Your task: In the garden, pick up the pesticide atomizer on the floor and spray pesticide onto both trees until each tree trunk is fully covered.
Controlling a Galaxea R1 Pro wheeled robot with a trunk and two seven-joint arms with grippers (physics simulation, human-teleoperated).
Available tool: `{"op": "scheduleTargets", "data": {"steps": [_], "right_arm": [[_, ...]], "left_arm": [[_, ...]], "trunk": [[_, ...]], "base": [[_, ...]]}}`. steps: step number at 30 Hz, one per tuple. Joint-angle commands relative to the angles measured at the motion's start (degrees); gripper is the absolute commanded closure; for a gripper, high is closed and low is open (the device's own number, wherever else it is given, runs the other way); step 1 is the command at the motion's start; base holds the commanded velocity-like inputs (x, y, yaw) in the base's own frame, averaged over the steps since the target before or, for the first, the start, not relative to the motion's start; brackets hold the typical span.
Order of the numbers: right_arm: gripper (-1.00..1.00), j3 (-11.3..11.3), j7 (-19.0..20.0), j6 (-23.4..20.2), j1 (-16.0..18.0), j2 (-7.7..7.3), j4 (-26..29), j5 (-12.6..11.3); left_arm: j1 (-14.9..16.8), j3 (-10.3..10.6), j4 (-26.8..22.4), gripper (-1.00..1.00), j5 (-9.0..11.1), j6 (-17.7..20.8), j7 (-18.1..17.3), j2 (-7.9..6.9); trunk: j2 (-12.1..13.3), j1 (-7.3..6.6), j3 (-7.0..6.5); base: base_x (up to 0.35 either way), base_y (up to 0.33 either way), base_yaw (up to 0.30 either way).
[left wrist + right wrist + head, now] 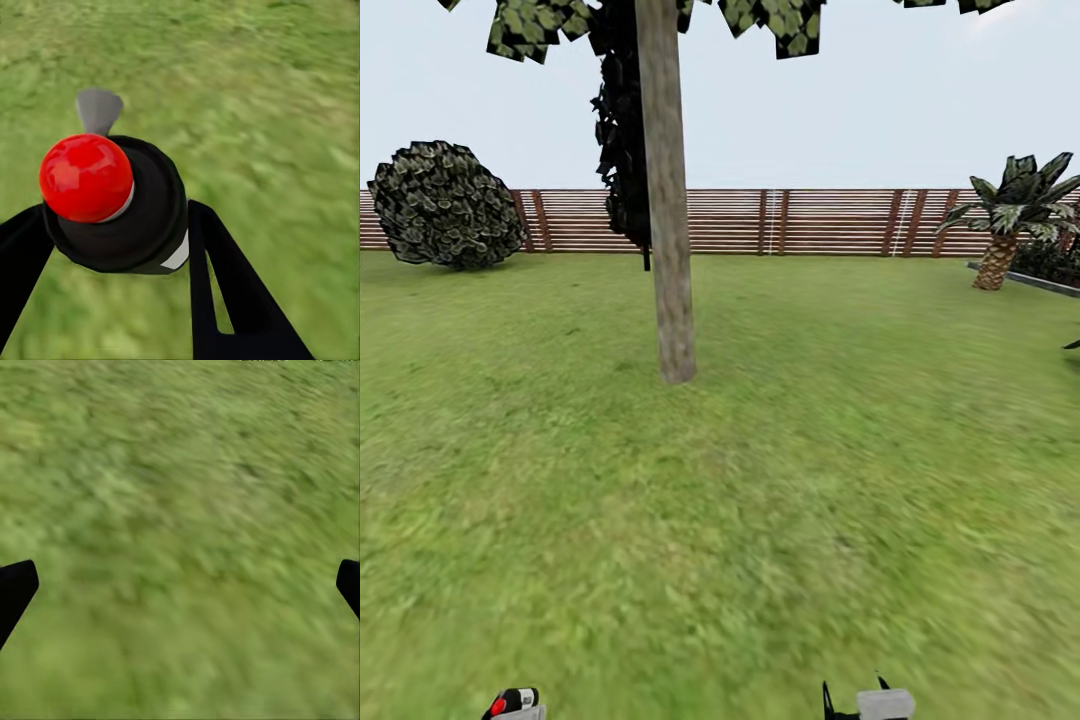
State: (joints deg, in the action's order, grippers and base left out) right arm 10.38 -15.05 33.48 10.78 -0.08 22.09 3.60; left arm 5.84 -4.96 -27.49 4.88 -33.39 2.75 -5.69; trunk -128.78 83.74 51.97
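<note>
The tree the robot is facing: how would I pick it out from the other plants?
Find the slatted wooden fence behind the lawn. In front of it, left of centre, one tree trunk rises from the grass. It is bare and grey-tan, unlike the round bush or short palm.

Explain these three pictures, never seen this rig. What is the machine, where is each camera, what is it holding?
It is a simulated wheeled robot with two arms, driven remotely by a person. The wide picture comes from its head camera, looking out over a lawn. Ahead stands a trunk, with a slatted fence, a round bush and a short palm farther off. At the bottom edge the tips of both arms poke in.

The other two pictures come from cameras near each wrist, looking along the jaws. The left gripper is shut on the atomizer, a dark bottle with a red top. The right gripper is open and holds nothing, with grass below. No spray is visible.
</note>
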Motion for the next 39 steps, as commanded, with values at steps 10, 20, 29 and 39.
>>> {"op": "scheduleTargets", "data": {"steps": [10,20,29,39], "right_arm": [[-1.00,0.23,-0.59,0.09,0.04,0.03,-0.28,0.42],[-1.00,0.36,-0.51,0.09,0.04,0.00,-0.30,0.45],[-1.00,0.60,-0.26,0.16,0.04,-0.02,-0.29,0.68],[-1.00,0.61,-0.24,0.18,0.04,-0.09,-0.29,0.71]], "left_arm": [[0.02,-0.05,-0.02,1.00,1.25,-0.17,-0.03,-0.02],[0.01,-0.05,-0.02,1.00,1.27,-0.18,0.04,-0.02],[0.01,-0.05,0.01,1.00,1.27,-0.18,0.06,-0.02],[-0.02,0.01,0.03,1.00,1.27,-0.18,0.05,-0.02]], "trunk": [[-0.02,0.02,0.05],[-0.02,0.02,0.20],[-0.02,0.02,0.60],[-0.02,0.02,0.62]], "base": [[0.341,0.000,0.169],[0.341,0.010,0.249],[0.341,0.060,0.140],[0.341,0.004,0.006]]}}
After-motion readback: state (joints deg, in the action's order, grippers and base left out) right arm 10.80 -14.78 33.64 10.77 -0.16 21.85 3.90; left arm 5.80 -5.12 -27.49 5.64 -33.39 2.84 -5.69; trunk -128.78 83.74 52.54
